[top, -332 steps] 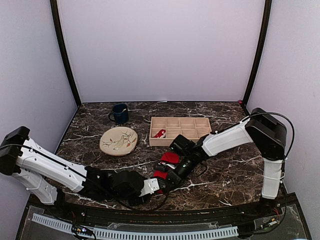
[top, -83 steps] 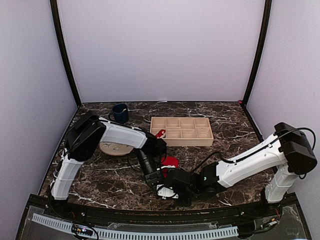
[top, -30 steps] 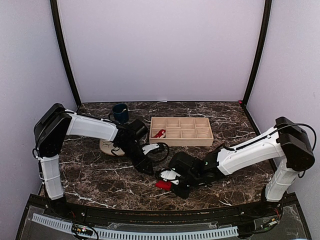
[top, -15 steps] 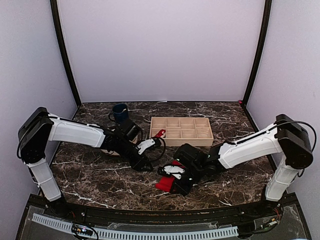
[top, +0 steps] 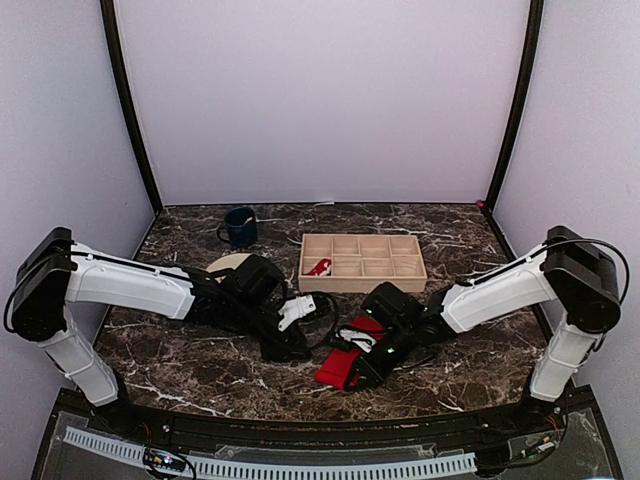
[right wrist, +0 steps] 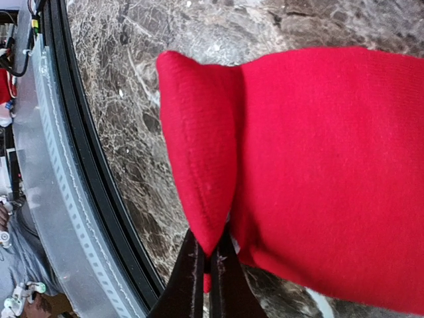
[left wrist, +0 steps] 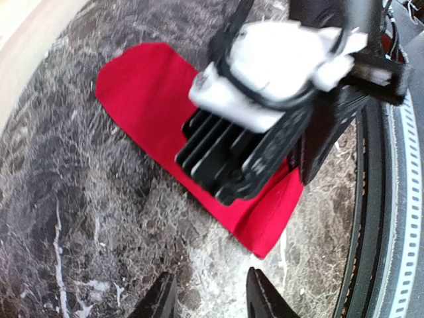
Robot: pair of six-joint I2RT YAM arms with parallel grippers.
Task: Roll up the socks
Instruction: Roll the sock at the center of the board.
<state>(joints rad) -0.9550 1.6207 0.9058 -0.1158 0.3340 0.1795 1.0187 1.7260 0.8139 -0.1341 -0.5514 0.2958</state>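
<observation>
Red sock (top: 335,368) lies on the marble surface (top: 470,345) at front centre, close to the black front rail (top: 300,425) but apart from it. Right gripper (right wrist: 208,250) is pressed together, pinching a folded-over edge at the sock's rail-side end; the rest of the sock lies flat. Left gripper (left wrist: 209,301) is spread with nothing between its fingers, low over bare marble just left of the sock. Wooden tray (top: 362,262) sits behind, apart. Bare marble shows front right and front left.

Marble table (top: 470,350), red sock (top: 333,368) near front, right gripper (top: 358,374) at its near end, left gripper (top: 297,347) beside
</observation>
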